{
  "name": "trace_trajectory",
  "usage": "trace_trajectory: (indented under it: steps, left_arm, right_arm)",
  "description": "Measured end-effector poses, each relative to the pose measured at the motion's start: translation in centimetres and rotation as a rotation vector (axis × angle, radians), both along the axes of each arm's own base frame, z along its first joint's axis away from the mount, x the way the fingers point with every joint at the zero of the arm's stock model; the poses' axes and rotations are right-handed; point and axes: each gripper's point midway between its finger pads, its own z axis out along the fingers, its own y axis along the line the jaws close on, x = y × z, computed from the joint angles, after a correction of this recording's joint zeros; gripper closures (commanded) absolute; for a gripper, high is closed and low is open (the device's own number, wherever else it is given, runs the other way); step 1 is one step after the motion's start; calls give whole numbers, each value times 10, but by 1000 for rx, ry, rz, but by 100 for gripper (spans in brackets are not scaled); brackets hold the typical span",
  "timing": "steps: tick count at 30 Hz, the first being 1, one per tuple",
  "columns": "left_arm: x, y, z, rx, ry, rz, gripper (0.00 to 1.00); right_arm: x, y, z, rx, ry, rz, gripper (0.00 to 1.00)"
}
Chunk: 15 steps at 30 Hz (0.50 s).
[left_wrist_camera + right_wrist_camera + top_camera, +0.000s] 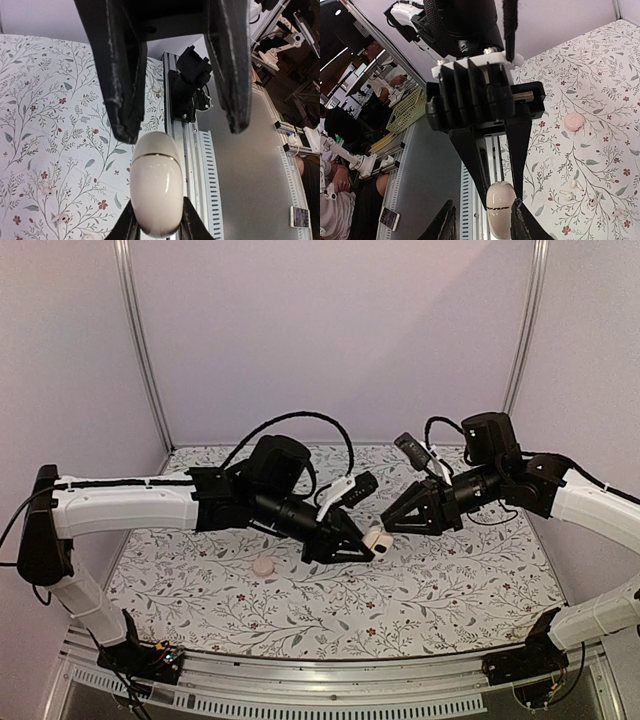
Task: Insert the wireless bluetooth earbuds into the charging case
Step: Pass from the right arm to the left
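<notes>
1. Item: charging case (154, 185). Cream, pebble-shaped, lid closed along a thin seam. Held in the air above the floral table cover (450, 590), near mid-table, between the two arms.

2. Item: left gripper (366, 548). Reaches in from 9 to 10 o'clock of the case. Jaws nearly closed, with both fingertips (128, 226) pressed on the sides of one end of the case. It carries the case.

3. Item: right gripper (388, 530). Reaches in from 2 o'clock. Jaws parted wider than the case and flanking its other end. One finger (122, 100) stands right at the shell, contact uncertain, and the other is clear of it. No grip.

4. Item: wireless bluetooth earbuds (263, 566). Seen as small white stemmed pieces, lying on the cover.

5. Item: pale pink rounded lump. One, lying on the cover at 9 o'clock of the case, well apart from it.
</notes>
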Motion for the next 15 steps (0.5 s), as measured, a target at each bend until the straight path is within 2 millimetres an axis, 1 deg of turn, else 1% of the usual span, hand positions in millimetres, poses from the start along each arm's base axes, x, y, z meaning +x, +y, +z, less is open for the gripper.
trace_trajectory:
  steps: [4,9,13,15]
  left_arm:
    - [-2,1,-8,32,5,-20,100]
    - [-6,4,-8,50,4,-43,100]
    - [-9,3,-2,38,0,-66,100]
    - [-11,3,-1,33,2,-79,100]
  right_arm:
    - [-6,0,-8,-37,0,11,61]
    - [-11,-2,-18,-74,-9,21,51]
    - [-10,-3,-23,-95,-16,13,50]
    - [-10,-4,-24,-100,-19,8,52]
